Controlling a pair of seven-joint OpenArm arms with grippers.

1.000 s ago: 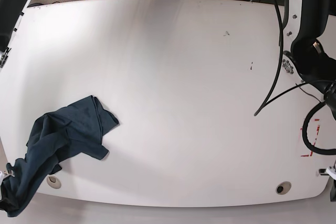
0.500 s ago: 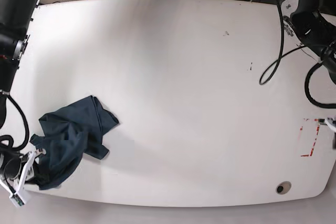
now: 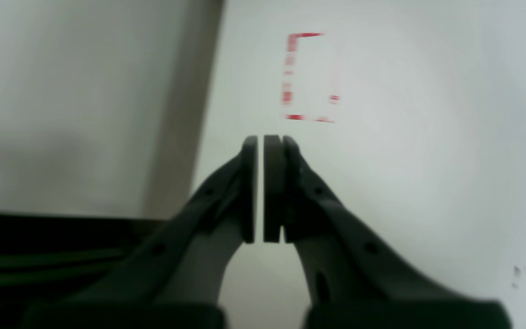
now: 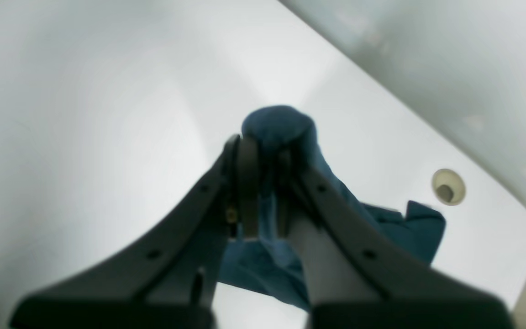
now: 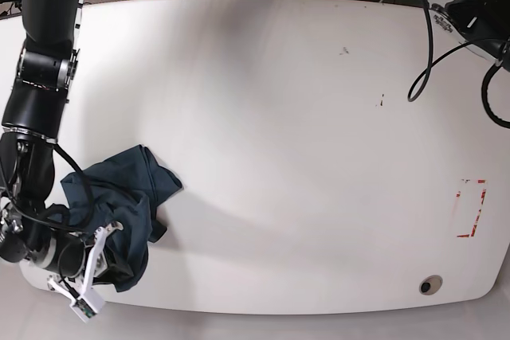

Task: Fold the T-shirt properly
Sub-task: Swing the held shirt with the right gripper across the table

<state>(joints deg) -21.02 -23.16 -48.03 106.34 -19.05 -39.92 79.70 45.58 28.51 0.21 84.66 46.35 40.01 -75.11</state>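
Dragged inward, T-shirt [image 5: 119, 197] stays pinched by right gripper [image 4: 263, 183].

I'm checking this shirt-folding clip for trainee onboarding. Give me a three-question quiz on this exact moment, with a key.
1. True or false: the right gripper is shut on a bunch of the T-shirt.
2. What does the left gripper hold? A) a sleeve B) nothing C) a cable
3. Fill in: in the left wrist view, the mark on the table ahead of the fingertips is a ____ outline.

Key: 1 true, blue cloth is pinched between the jaws. 2 B, the jaws stand nearly together with only a thin gap and nothing in it. 3 red, a broken rectangle.
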